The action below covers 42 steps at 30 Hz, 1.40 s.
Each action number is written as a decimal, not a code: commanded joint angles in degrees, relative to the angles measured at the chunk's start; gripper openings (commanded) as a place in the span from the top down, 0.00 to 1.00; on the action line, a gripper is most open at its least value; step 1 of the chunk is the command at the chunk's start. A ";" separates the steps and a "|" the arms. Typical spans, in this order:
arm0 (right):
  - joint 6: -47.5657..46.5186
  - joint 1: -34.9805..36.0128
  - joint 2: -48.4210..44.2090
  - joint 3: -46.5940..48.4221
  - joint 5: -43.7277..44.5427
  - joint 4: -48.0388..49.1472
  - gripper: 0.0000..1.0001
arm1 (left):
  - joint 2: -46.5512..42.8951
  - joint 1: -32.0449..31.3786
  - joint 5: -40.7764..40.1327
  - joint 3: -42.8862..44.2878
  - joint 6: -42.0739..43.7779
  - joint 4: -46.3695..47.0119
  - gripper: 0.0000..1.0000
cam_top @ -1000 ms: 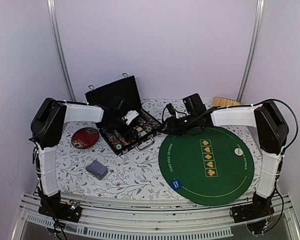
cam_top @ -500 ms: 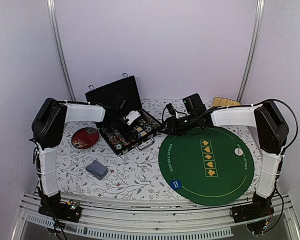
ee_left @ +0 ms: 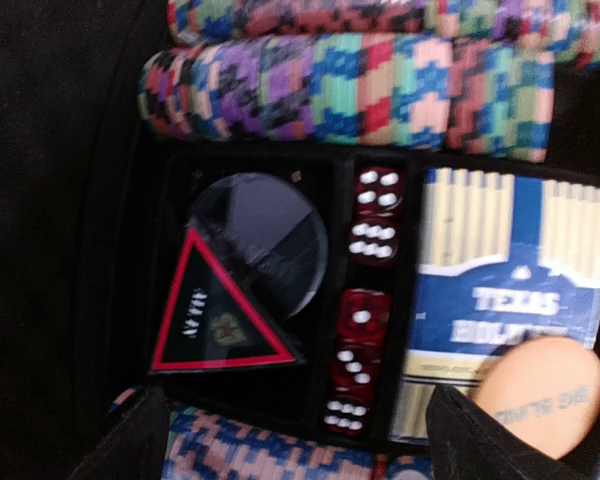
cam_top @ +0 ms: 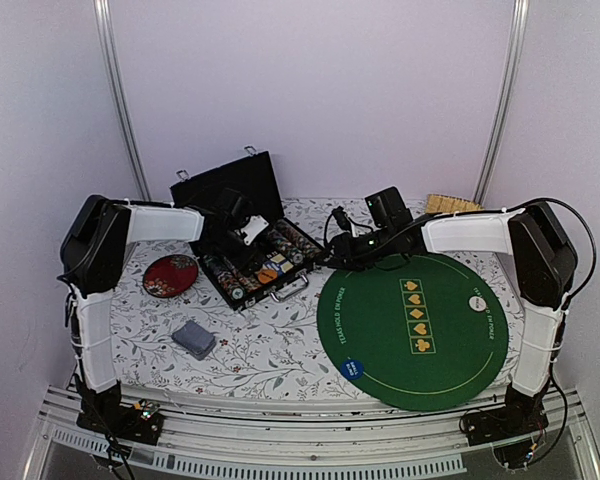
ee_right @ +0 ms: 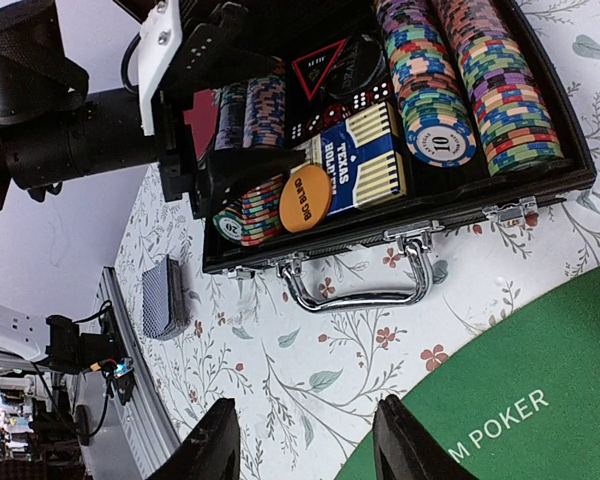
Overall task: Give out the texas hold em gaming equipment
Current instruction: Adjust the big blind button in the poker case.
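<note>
Hovering my left tool [ee_left: 295,425], jaws spread and empty, over the open black case [ee_right: 540,185], I would shift toward the orange big-blind disc [ee_left: 535,395] lying on the blue card box [ee_left: 500,250] and pinch its edges squarely. Red dice [ee_left: 365,330] and chip rows [ee_left: 360,85] crowd it; my right tool [ee_right: 305,440] hangs released and empty near the green poker mat [ee_right: 540,400].

the uppermost chip row [ee_left: 310,15] is cropped by the left wrist view's edge.
</note>
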 commanded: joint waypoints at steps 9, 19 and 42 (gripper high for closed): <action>-0.74 -0.04 -0.01 0.82 -1.05 -0.78 0.52 | -2.87 -2.60 8.37 2.18 -5.36 1.30 0.03; 1.02 -0.03 -1.97 -3.82 -0.79 2.49 0.52 | 4.88 -5.99 -0.75 6.16 -7.97 -2.46 0.03; -0.64 -0.11 -1.44 -1.23 -0.70 -0.27 0.52 | -0.05 -2.30 -2.35 0.71 -9.63 -8.90 0.08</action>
